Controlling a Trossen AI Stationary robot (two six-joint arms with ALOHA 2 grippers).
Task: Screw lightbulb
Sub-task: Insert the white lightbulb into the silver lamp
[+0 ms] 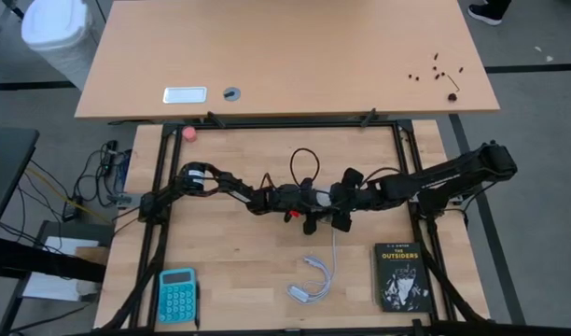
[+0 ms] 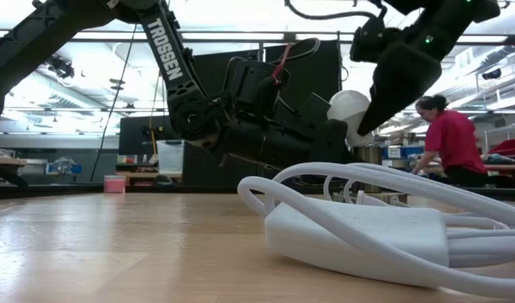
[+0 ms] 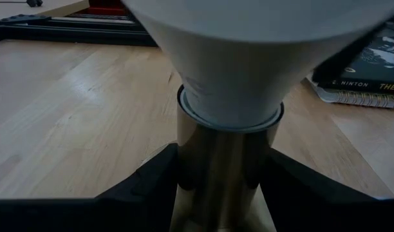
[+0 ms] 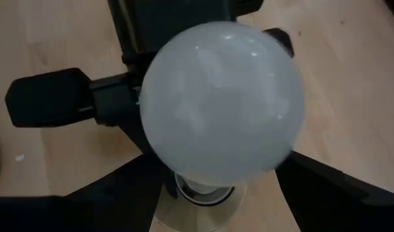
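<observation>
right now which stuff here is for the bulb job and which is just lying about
In the job:
- white frosted lightbulb
- brass-coloured metal socket, clamped by the left hand
- right hand

Lying about:
- teal calculator
- black paperback book
- coiled white cable
- small pink cylinder

The lightbulb (image 4: 223,103) at frame centre has a frosted, matt white globe, smooth all over. Below it the socket (image 3: 219,174) looks like polished brassy metal, glossy. The table (image 3: 68,122) is pale wood with visible grain. At lower right the cable (image 2: 367,223) looks smooth white plastic.
</observation>
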